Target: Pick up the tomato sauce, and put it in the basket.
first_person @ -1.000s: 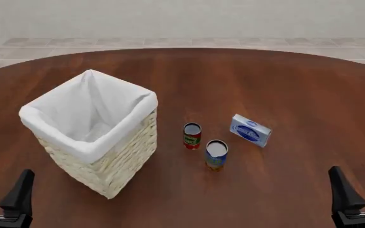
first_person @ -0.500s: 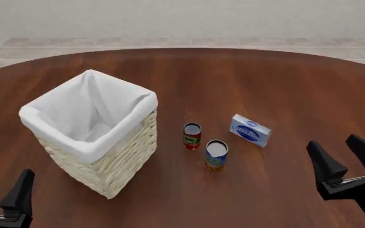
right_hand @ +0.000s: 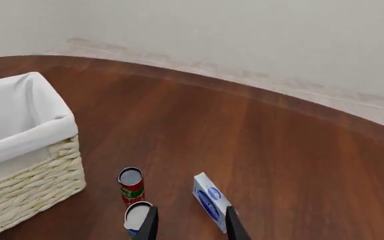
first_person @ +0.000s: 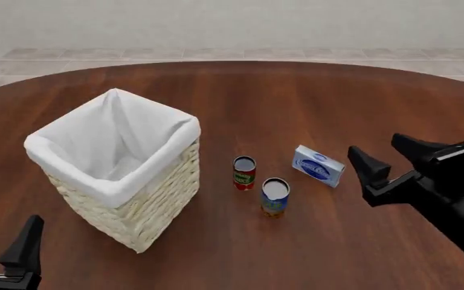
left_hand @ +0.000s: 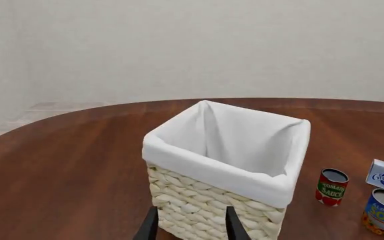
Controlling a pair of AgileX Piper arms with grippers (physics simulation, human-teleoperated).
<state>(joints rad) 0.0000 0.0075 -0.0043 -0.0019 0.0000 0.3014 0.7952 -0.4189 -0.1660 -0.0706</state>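
The tomato sauce can (first_person: 244, 172), red label and silver top, stands upright on the table just right of the basket (first_person: 147, 205); it also shows in the left wrist view (left_hand: 331, 187) and right wrist view (right_hand: 130, 186). The cream wicker basket with white lining stands at the left (left_hand: 199, 205) (right_hand: 32, 185). My right gripper (first_person: 385, 158) is open and empty, in the air right of the blue-white box, away from the can. My left gripper (first_person: 0, 241) is open and empty at the front left, near the basket's front corner.
A blue-and-orange labelled can (first_person: 275, 197) stands in front and to the right of the tomato sauce. A blue-white box (first_person: 318, 165) lies further right, close to my right gripper. The round wooden table (first_person: 313, 103) extends far back.
My right gripper has risen from the front right corner and moved forward and left toward the box and cans. The left gripper and all objects have not moved.
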